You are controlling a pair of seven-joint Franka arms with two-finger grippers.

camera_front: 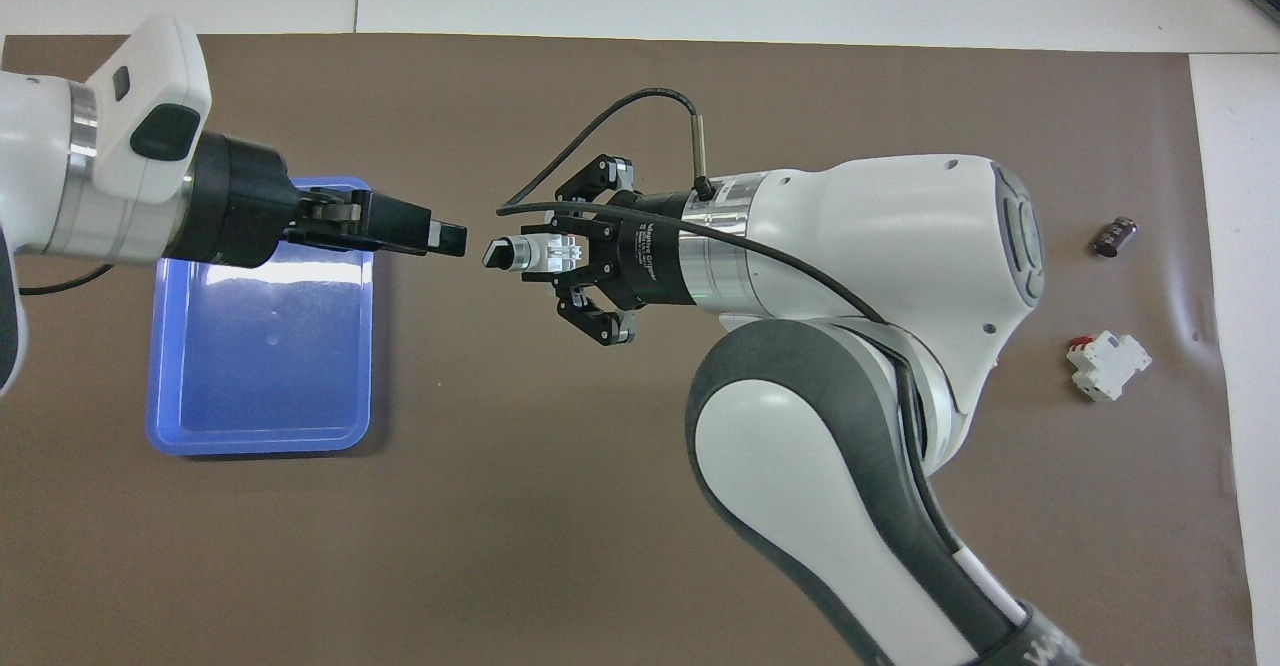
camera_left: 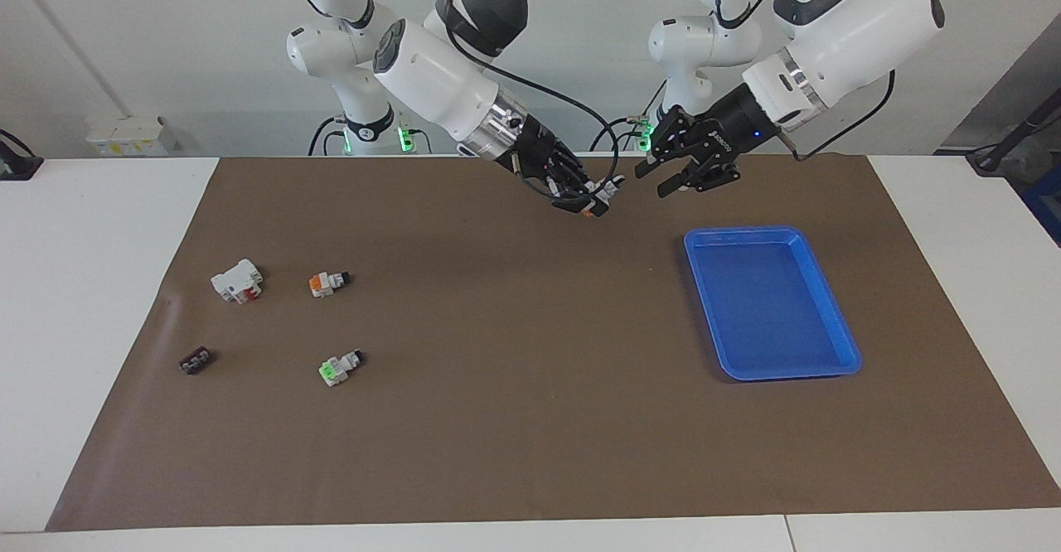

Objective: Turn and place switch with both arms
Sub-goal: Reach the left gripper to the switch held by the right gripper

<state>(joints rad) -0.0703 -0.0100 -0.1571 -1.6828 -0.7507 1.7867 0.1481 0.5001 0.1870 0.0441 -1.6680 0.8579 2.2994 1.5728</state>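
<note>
In the overhead view the right arm [camera_front: 850,366] covers the lower right of the frame, hiding the two small switches on the mat; its base is cut off at the bottom edge. The left arm [camera_front: 60,186] runs off the left edge. The left gripper [camera_left: 675,181] is parted.

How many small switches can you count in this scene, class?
3. One switch is held in the right hand above the mat. The orange-faced switch and the green-faced switch, farther from the robots, lie toward the right arm's end.
</note>
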